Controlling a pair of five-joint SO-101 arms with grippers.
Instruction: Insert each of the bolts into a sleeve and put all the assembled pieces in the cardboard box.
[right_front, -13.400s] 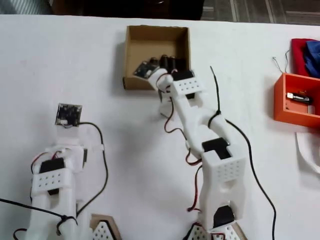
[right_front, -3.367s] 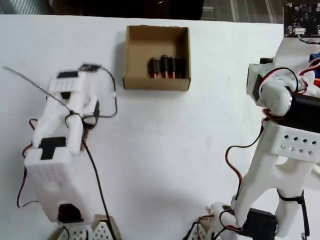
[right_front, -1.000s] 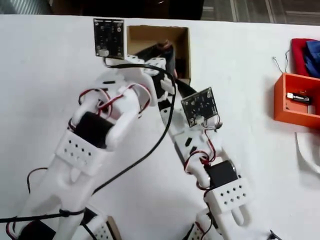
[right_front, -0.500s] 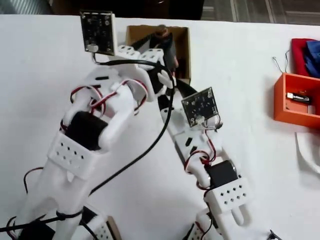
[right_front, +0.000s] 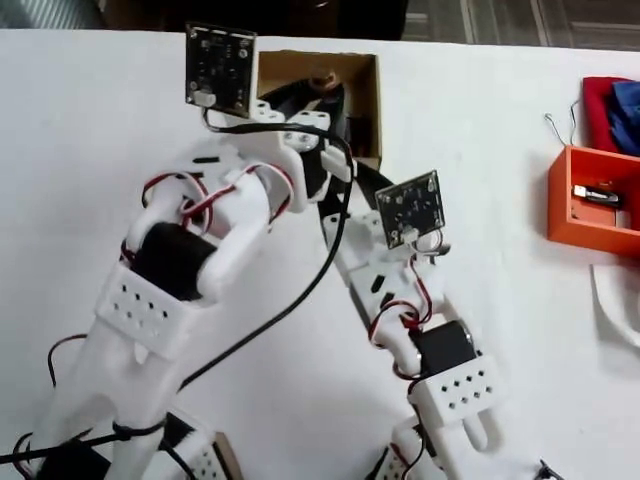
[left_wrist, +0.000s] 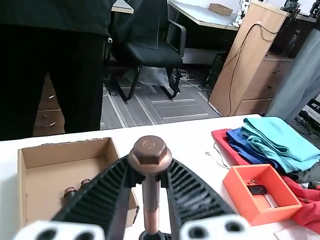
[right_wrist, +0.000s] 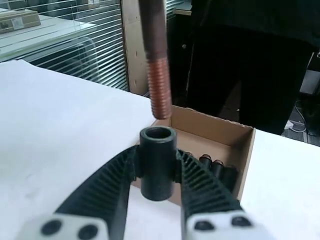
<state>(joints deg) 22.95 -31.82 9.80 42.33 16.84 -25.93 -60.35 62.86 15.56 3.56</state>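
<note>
My left gripper (left_wrist: 150, 170) is shut on a copper bolt (left_wrist: 150, 156), hex head up and shaft hanging down. My right gripper (right_wrist: 157, 165) is shut on an upright black sleeve (right_wrist: 157, 165) directly below. The bolt's threaded tip (right_wrist: 160, 100) hangs just above the sleeve's open mouth, apart from it. In the high view the bolt head (right_front: 322, 82) shows over the cardboard box (right_front: 367, 75), and the left arm covers the sleeve. Several assembled pieces (right_wrist: 214, 167) lie in the cardboard box (right_wrist: 240, 136), also seen as dark pieces (left_wrist: 75, 191) in the box (left_wrist: 30, 165).
An orange bin (right_front: 590, 205) holding a small dark item stands at the table's right edge, with red and blue cloths (right_front: 612, 105) behind it. The two arms meet at the front edge of the cardboard box. White table lies open at the left and front.
Over the last half second my left arm has shifted slightly right with the bolt. The right arm has kept its place with the sleeve.
</note>
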